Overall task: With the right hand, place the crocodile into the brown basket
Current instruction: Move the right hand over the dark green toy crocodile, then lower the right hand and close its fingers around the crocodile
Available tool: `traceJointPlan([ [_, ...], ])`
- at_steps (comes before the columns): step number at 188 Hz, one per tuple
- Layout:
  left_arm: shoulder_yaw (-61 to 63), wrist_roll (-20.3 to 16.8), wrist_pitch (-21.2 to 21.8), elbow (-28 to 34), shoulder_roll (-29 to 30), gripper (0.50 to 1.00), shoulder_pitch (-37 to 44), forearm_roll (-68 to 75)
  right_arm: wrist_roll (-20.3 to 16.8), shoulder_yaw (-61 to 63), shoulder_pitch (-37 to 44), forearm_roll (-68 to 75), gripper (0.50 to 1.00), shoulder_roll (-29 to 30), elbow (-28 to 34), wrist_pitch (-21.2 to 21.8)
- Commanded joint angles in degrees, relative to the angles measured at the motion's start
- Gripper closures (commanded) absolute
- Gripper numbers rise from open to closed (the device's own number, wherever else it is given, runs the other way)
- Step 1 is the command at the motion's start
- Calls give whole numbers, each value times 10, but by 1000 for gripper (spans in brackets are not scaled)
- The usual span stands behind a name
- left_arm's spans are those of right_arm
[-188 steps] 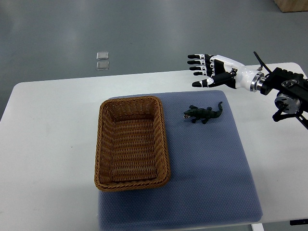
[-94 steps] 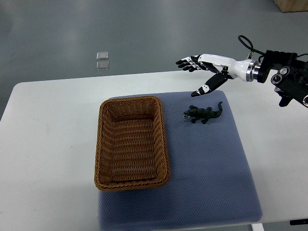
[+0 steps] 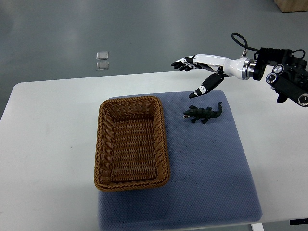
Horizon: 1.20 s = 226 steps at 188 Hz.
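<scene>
Hovering over the far edge of the blue-grey mat (image 3: 207, 163), my right hand (image 3: 208, 60) comes in from the right edge and holds nothing. Its fingers (image 3: 183, 63) are stretched out and apart, pointing left, and my thumb angles down toward the crocodile (image 3: 203, 113) without touching it. The crocodile, a dark green toy, lies on the mat just right of the brown basket (image 3: 131, 100) and apart from it, snout toward the basket, tail curled up to the right. The woven basket sits on the mat's left part, on the white table (image 3: 48, 144). Two small clear squares (image 3: 102, 60) lie on the floor beyond, too small to tell any print.
</scene>
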Motion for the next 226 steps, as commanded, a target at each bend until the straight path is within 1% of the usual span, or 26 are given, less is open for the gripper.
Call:
traceJointPlan([
  [1, 0, 0, 0, 0, 0, 500, 0, 0, 33, -34, 11, -61, 576, 0, 0, -10],
  [23, 0, 1, 0, 1, 0, 500, 0, 0, 48, -77, 22, -124, 576, 0, 0, -52],
  [36, 0, 0, 0, 0, 0, 500, 0, 0, 65, -123, 30, -159, 576, 0, -1, -92],
  [38, 0, 0, 0, 0, 0, 500, 0, 0, 65, -123, 30, -159, 576, 0, -1, -92],
  [51, 0, 0, 0, 0, 0, 500, 0, 0, 78, -178, 44, -182, 576, 0, -1, -142],
  [71, 0, 0, 0, 0, 0, 500, 0, 0, 82, -266, 66, -196, 579, 0, -6, -209],
  [73, 0, 0, 0, 0, 0, 500, 0, 0, 82, -266, 66, -196, 579, 0, -6, -209],
  [86, 0, 0, 0, 0, 0, 500, 0, 0, 82, -310, 79, -196, 579, 2, -10, -244],
  [96, 0, 1, 0, 0, 0, 500, 0, 0, 82, -326, 80, -196, 579, 9, -17, -258],
  [108, 0, 1, 0, 0, 0, 500, 0, 0, 82, -333, 80, -197, 579, 22, -36, -268],
  [127, 0, 0, 0, 0, 0, 500, 0, 0, 82, -341, 76, -199, 579, 43, -70, -271],
  [172, 0, 0, 0, 0, 0, 500, 0, 0, 82, -399, 76, -200, 579, 69, -119, -302],
  [226, 0, 1, 0, 0, 0, 500, 0, 0, 82, -413, 77, -198, 579, 70, -122, -299],
])
